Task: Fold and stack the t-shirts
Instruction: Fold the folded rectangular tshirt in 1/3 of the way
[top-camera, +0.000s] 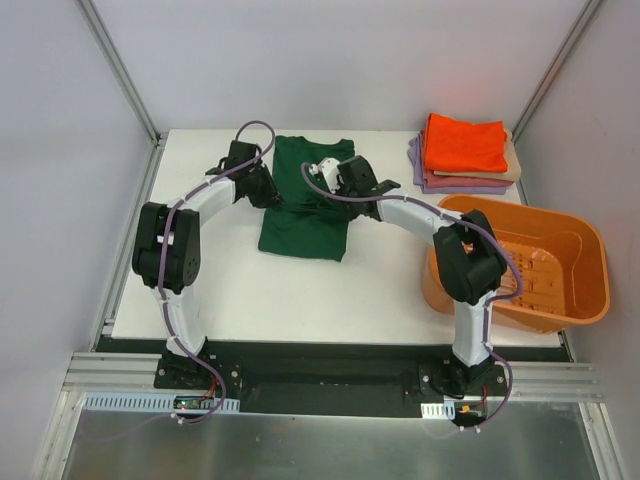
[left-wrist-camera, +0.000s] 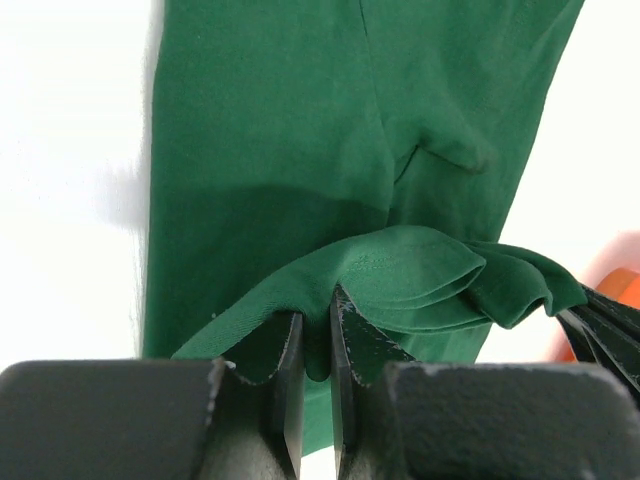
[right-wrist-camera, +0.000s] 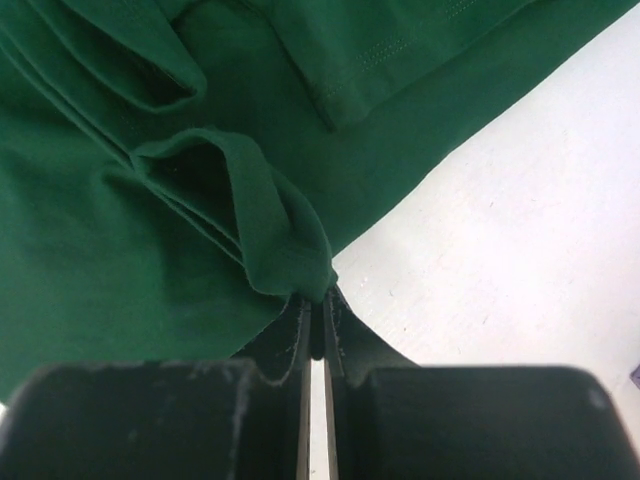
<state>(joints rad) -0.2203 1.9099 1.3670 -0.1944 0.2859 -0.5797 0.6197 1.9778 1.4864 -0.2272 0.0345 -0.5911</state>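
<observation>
The dark green t-shirt lies on the white table, partly folded into a broad rectangle. My left gripper is shut on a fold of the green cloth at the shirt's left side. My right gripper is shut on another pinch of the green cloth at the shirt's right side. Both hold the cloth lifted a little above the rest of the shirt. A stack of folded shirts stands at the back right: bright orange on top, tan and lavender beneath.
An orange plastic basket stands at the right edge of the table, beside my right arm. The white table ends near my arm bases. Metal frame posts rise at the back corners.
</observation>
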